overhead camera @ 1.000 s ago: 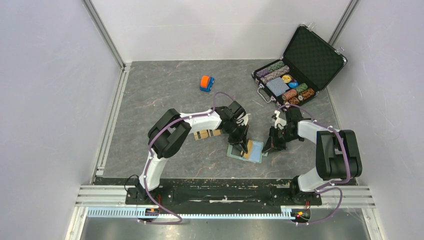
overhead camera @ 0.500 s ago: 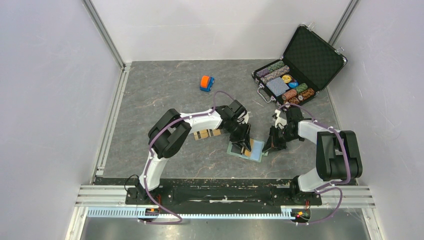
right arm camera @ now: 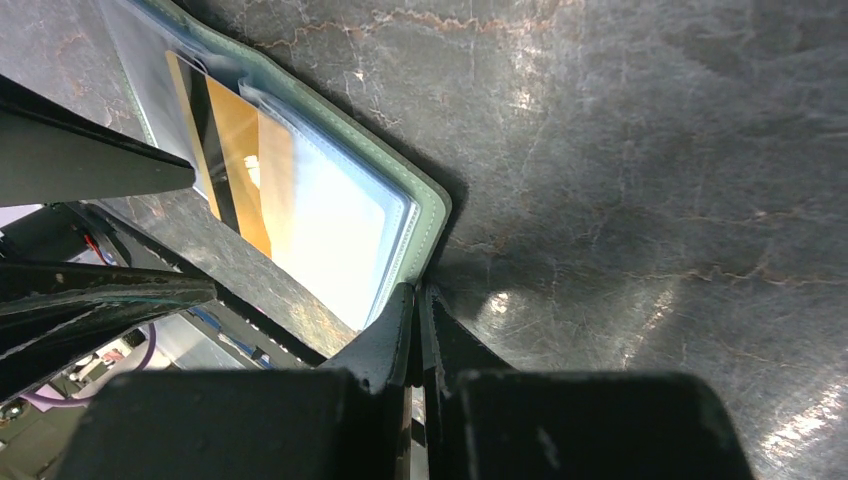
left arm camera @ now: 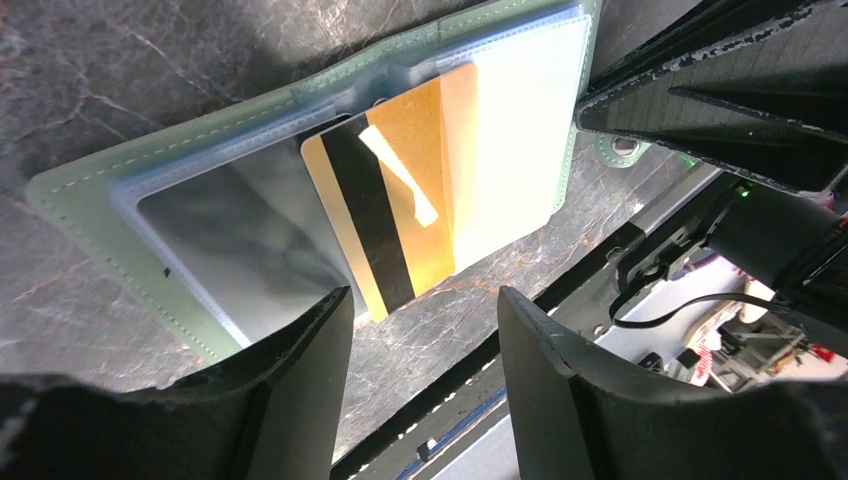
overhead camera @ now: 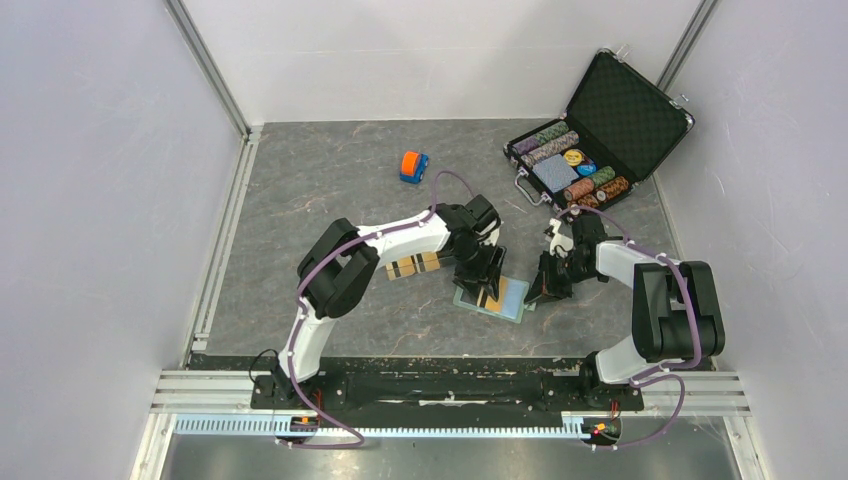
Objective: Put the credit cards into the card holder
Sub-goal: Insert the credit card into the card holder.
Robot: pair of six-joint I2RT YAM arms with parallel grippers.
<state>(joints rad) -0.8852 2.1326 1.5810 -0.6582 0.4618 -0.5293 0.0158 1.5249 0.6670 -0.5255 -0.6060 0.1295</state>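
Observation:
The sage-green card holder (left arm camera: 80, 195) lies open on the table, its clear pockets up. An orange-gold credit card (left arm camera: 410, 190) with a black stripe sits partly inside a pocket, its near end sticking out. My left gripper (left arm camera: 420, 325) hovers just off that end, open, with nothing between its fingers. My right gripper (right arm camera: 418, 292) is shut, pinched on the card holder's rim (right arm camera: 428, 215) at its right edge. In the top view the card holder (overhead camera: 468, 299) lies between both grippers. More credit cards (overhead camera: 415, 265) lie left of it under the left arm.
An orange-and-blue toy car (overhead camera: 414, 166) stands farther back on the table. An open black chip case (overhead camera: 600, 130) sits at the back right. The two arms meet closely over the card holder near the table's front middle.
My left gripper has opened and let go of the orange-gold card, which now rests partly in the pocket. The right gripper has stayed shut at the holder's edge.

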